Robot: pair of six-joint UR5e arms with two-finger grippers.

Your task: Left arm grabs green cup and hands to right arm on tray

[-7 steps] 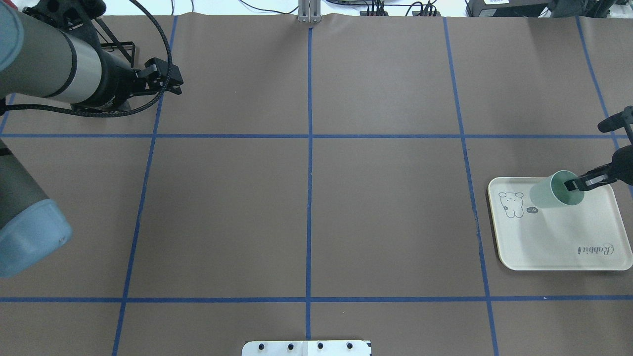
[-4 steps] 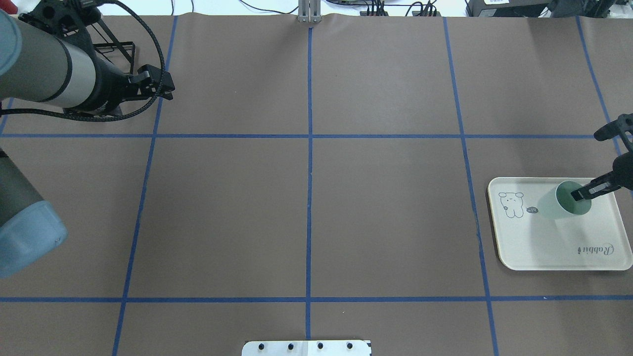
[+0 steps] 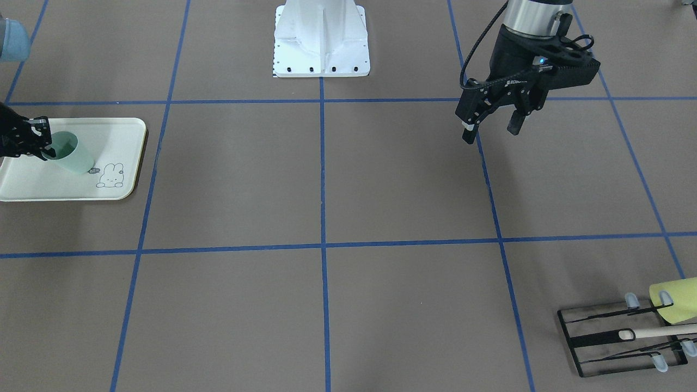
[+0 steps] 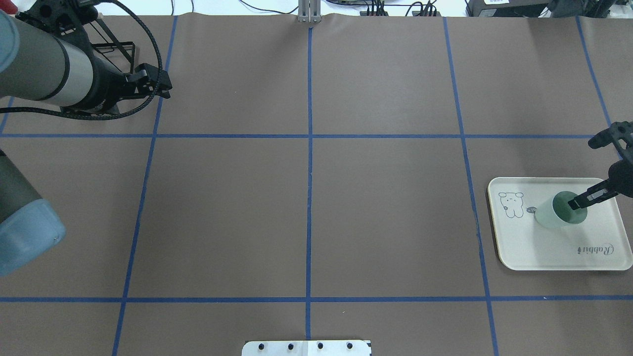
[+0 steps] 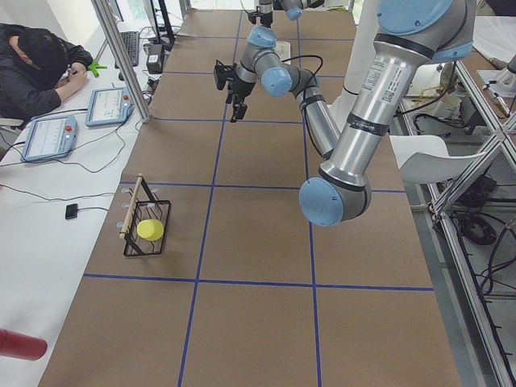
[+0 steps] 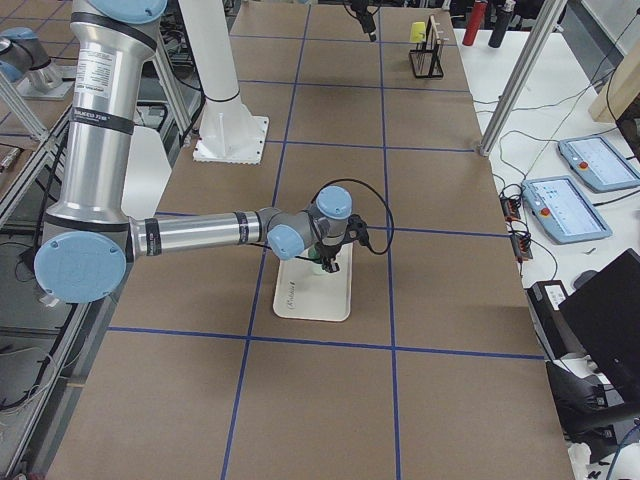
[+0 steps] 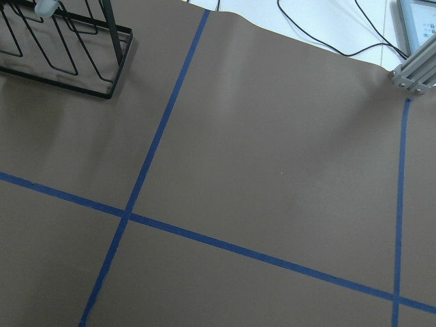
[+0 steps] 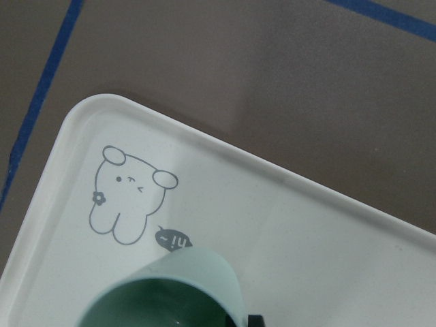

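Note:
The pale green cup stands on the cream tray beside the bunny drawing, close to upright. My right gripper is shut on the cup's rim, with one finger inside the cup. The right wrist view shows the cup's rim at the bottom edge, over the tray. In the front view the cup and the right gripper are at the far left. My left gripper is open and empty, hovering far from the tray; it also shows in the overhead view.
A black wire rack holds a yellow-green cup and a wooden stick, near the left arm's side; it also shows in the left wrist view. The white robot base stands at the table's edge. Blue tape lines cross the brown table.
My right gripper has come down a little with the cup. My left gripper has drawn back a little to the left.

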